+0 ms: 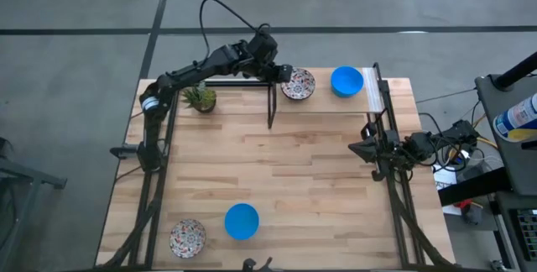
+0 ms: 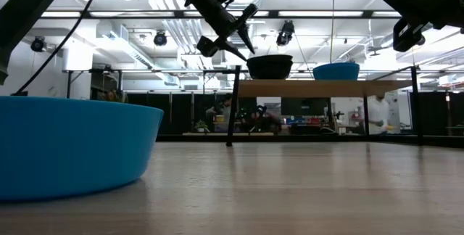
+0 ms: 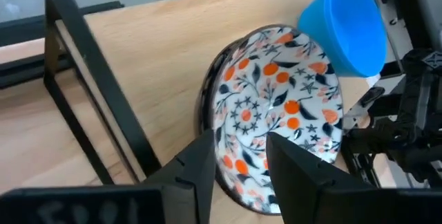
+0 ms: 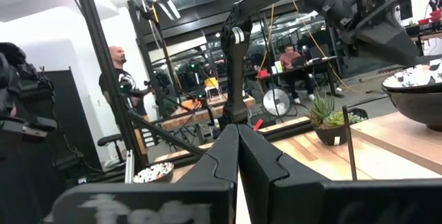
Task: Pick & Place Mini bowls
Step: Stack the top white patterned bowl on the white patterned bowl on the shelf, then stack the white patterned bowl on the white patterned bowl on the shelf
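A floral mini bowl [image 1: 298, 84] and a blue mini bowl [image 1: 346, 81] rest on their bases side by side on a raised wooden shelf [image 2: 319, 88] at the table's far edge. A second floral bowl [image 1: 187, 237] and a second blue bowl [image 1: 242, 221] sit near the near edge; that blue bowl [image 2: 72, 144] fills the low view's left. My left gripper [image 1: 284, 75] is open at the shelf's floral bowl [image 3: 276, 106], its fingers astride the rim. My right gripper [image 1: 361, 148] is shut and waits at the table's right side. The other bowls are in view. My left gripper [image 3: 242, 144] stands with one finger inside and one outside the floral bowl's rim [image 3: 219, 131] on the side facing the table's left. It comes slanting down from the left. I cannot tell whether the fingers touch the rim. The bowl sits upright on the shelf.
A small potted green plant [image 1: 200, 97] stands near the far left corner. The shelf's black legs [image 1: 271, 104] rise from the table. The right arm's frame [image 1: 386, 159] runs along the right edge. Bare wood lies across the table's middle. People show in the room beyond.
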Robot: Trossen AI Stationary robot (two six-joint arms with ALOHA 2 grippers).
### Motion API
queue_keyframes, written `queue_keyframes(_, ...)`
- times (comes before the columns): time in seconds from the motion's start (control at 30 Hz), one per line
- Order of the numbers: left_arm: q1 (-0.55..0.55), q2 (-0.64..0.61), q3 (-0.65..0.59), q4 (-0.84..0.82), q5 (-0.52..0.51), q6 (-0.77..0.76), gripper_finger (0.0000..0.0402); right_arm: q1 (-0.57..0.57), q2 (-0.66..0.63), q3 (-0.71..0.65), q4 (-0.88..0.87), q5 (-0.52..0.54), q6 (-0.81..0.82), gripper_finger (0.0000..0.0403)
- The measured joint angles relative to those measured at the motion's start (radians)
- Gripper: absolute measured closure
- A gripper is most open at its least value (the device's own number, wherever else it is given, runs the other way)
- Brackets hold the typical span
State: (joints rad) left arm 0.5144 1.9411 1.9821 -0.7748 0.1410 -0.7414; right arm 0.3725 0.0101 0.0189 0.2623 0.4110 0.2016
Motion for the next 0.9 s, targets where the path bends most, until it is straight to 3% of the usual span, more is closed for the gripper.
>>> queue_keyframes(0.2, 0.001, -0.026, 0.011, 0.022, 0.011, 0.022, 0.0278, 0.0, 0.0, 0.0, 0.0, 0.0, 0.0, 0.0394)
queue_keyframes(0.47, -0.024, -0.085, 0.01, -0.088, 0.132, 0.096, 0.0278, 0.0, -0.001, 0.0, 0.0, 0.0, 0.0, 0.0394)
queue_keyframes(0.9, -0.142, -0.219, 0.009, -0.565, 0.138, 0.329, 0.0278, 0.0, 0.0, 0.0, 0.0, 0.0, 0.0, 0.0394)
